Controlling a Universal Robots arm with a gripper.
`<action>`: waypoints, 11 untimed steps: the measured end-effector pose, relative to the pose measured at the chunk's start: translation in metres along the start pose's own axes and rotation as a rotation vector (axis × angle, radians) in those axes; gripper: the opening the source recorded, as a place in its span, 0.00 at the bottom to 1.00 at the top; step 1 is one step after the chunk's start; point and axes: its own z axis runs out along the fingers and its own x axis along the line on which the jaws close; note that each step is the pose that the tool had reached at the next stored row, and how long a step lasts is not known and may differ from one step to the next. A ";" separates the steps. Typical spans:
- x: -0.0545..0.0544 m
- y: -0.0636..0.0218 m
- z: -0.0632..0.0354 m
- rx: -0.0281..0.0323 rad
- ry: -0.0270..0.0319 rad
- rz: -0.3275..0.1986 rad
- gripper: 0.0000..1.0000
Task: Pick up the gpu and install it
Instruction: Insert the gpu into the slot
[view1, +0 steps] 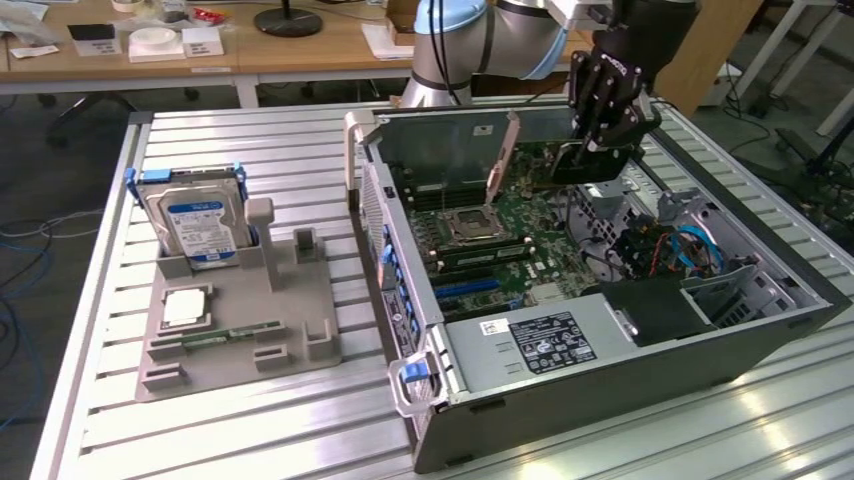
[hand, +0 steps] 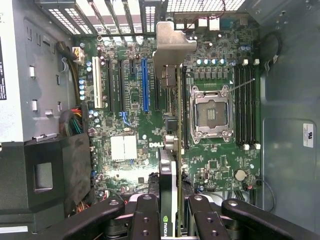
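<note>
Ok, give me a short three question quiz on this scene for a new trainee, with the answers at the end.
1. True or false: the gripper is shut on the gpu.
2. The hard drive stands: A in the grey holder; B inside the computer case; C on the floor.
3. Fill the gap: the one brightly coloured long slot on the motherboard is ___.
Key: 1 true; 2 A; 3 blue.

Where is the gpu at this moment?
In the wrist view the gpu stands on edge in the gripper over the motherboard, between the blue slot and the CPU socket, its bracket toward the vented case wall.
</note>
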 end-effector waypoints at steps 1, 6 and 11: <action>0.000 0.0000 0.0001 0.0000 -0.0001 0.000 0.27; 0.001 0.0001 0.0018 0.0000 -0.0002 0.000 0.27; 0.001 0.0001 0.0021 -0.0001 0.0001 0.000 0.27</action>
